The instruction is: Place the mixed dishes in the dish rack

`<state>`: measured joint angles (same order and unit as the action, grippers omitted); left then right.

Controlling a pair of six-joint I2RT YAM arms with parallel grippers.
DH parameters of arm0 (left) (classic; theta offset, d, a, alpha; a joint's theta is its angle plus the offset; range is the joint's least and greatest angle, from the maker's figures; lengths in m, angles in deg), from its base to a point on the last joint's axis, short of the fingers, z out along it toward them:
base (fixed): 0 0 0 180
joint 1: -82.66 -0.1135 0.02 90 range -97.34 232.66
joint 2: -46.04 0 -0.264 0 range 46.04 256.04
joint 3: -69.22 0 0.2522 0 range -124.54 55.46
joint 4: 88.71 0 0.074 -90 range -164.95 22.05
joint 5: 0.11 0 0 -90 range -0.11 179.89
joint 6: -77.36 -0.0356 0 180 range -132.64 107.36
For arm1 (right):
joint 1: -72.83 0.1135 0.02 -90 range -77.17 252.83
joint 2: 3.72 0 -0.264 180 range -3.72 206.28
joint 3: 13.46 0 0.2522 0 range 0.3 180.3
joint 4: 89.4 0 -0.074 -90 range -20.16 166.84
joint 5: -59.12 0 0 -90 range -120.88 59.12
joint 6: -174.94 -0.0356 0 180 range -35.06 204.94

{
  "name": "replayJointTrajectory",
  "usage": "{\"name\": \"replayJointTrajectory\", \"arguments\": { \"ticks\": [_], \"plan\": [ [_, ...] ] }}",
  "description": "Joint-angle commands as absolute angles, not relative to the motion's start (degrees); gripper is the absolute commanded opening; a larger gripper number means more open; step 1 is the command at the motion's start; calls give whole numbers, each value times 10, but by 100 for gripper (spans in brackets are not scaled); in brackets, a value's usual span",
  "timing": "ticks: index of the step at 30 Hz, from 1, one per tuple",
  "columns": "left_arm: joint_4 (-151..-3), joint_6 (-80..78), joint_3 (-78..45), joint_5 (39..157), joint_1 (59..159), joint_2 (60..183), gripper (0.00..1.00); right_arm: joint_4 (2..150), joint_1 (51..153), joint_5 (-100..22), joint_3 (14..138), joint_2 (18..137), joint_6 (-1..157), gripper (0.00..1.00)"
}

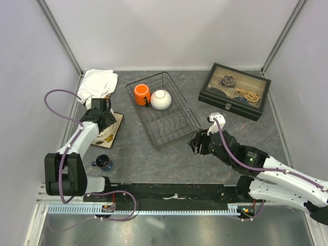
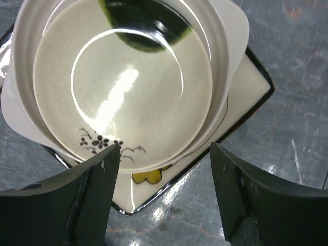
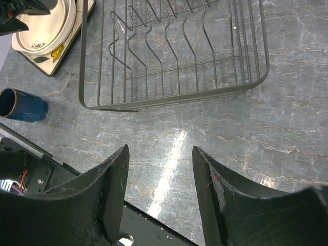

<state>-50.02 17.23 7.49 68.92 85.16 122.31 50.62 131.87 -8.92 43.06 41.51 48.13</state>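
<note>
You had two dishes in the dish rack [image 1: 169,123]: one orange mug [image 1: 142,94] and one white bowl [image 1: 161,99], side by side at its far end. Three dishes lay stacked left of the rack, the round plate [image 2: 128,77] inside a white handled dish, on top of the square flowered plate [image 2: 251,92]. Your left pincer [image 2: 164,154] hung open over that stack, one finger at either side of the round plate's near rim, gripping nothing. Your right pincer [image 3: 160,154] stood open and empty just off the rack's near right corner. One blue cup [image 1: 104,162] sat on the surface [image 1: 169,164], near-left of the rack.
</note>
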Motion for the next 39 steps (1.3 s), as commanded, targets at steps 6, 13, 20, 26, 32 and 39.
{"name": "replayJointTrajectory", "arguments": {
  "ticks": [6,13,20,26,32,39],
  "plan": [
    [-576,198,33,745,796,1278,77,520,1321,-60,450,440,489,61],
    [-592,202,5,759,796,1326,77,531,1321,-61,439,459,479,62],
    [-590,197,-16,749,789,1362,77,522,1321,-81,440,460,469,63],
    [-573,209,-34,735,784,1388,77,513,1321,-50,430,456,454,63],
    [-578,212,-38,736,784,1407,77,508,1321,-49,432,465,457,64],
    [-568,228,-45,730,784,1428,77,494,1321,-34,430,465,455,65]
  ]
}}
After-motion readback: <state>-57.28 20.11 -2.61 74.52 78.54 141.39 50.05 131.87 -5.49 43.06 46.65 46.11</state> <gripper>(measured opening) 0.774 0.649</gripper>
